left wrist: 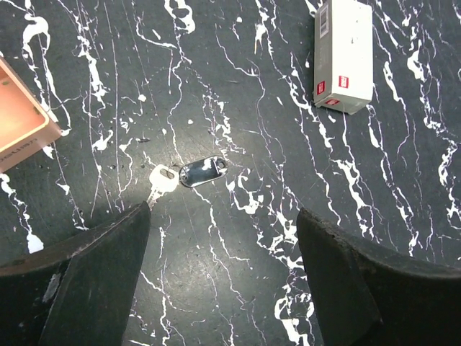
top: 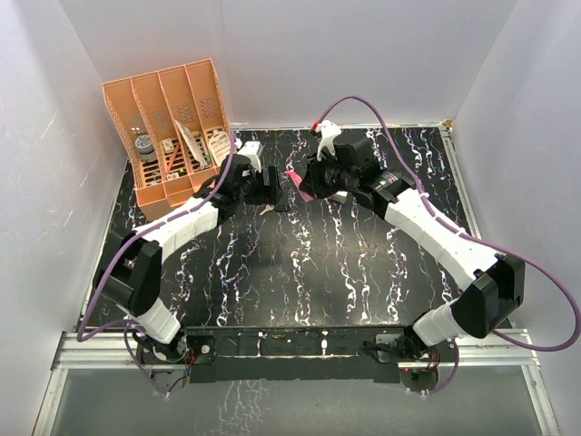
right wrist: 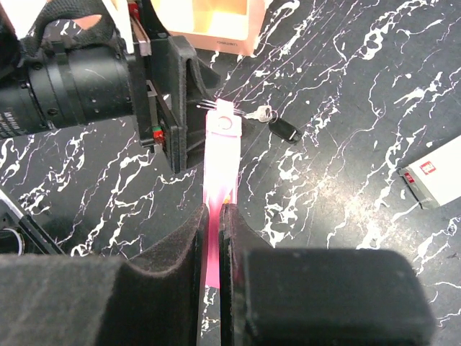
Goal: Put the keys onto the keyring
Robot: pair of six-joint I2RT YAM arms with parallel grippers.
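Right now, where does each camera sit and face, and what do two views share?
Top external: high behind the robot, looking down on the table; left arm, right arm, left gripper, right gripper show.
Left wrist: looks down at the key and white box; its open fingers show.
Right wrist: looks along the pink strap pinched in its fingers, toward the left gripper.
Shared: both wrist views show key and white box.

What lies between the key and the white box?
Left wrist view: a dark oval fob beside the key, then bare tabletop to the white box.
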